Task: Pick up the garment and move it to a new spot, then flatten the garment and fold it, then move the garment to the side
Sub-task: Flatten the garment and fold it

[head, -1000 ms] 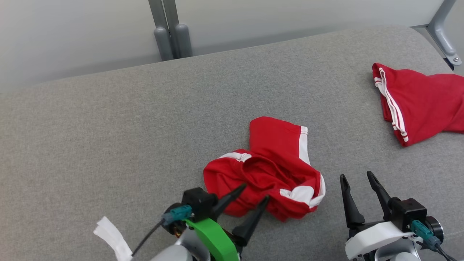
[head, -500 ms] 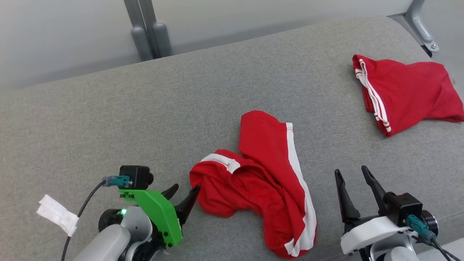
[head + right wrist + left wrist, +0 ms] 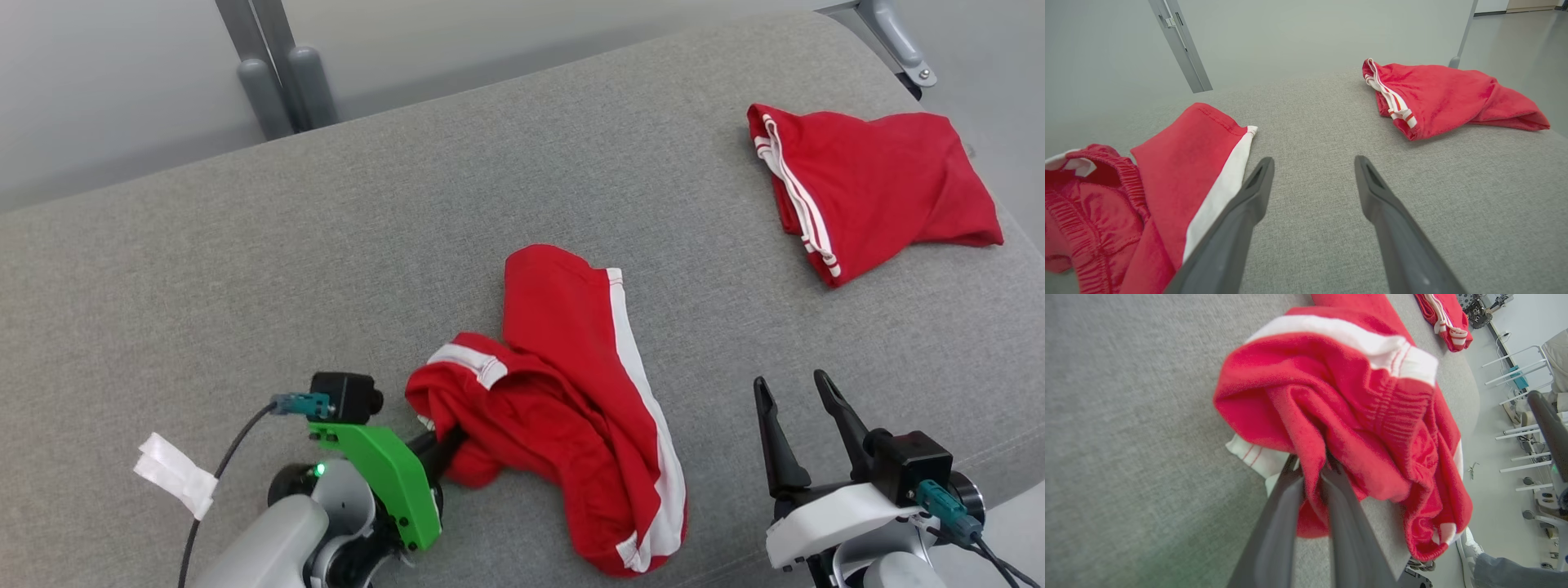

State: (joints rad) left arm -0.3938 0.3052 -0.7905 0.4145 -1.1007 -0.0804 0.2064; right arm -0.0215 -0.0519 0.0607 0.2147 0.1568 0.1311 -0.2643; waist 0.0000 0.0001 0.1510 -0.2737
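1. Garment [image 3: 563, 392] lies crumpled well left of the folded shorts [image 3: 873, 180].
2. Your left pincer [image 3: 1312, 467] pinches its near fold; the right pincer [image 3: 790, 380] gapes empty.
3. Soft, limp cloth will likely sag; take the waistband [image 3: 465, 362].

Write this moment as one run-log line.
left hand: shut on crumpled red garment | right hand: open, empty | second red garment: far right

two red garments with white stripes lie on one grey cushion [image 3: 245, 269]: the near garment [image 3: 571, 392] and the far garment [image 3: 873, 180]. there are two grippers, the left gripper [image 3: 1312, 475] and the right gripper [image 3: 790, 384], each with two dark fingers. two grey posts [image 3: 314, 86] stand behind the cushion. the left arm carries one green bracket [image 3: 384, 482] and one white tag [image 3: 175, 475]. one shoe [image 3: 1468, 547] shows on the floor.
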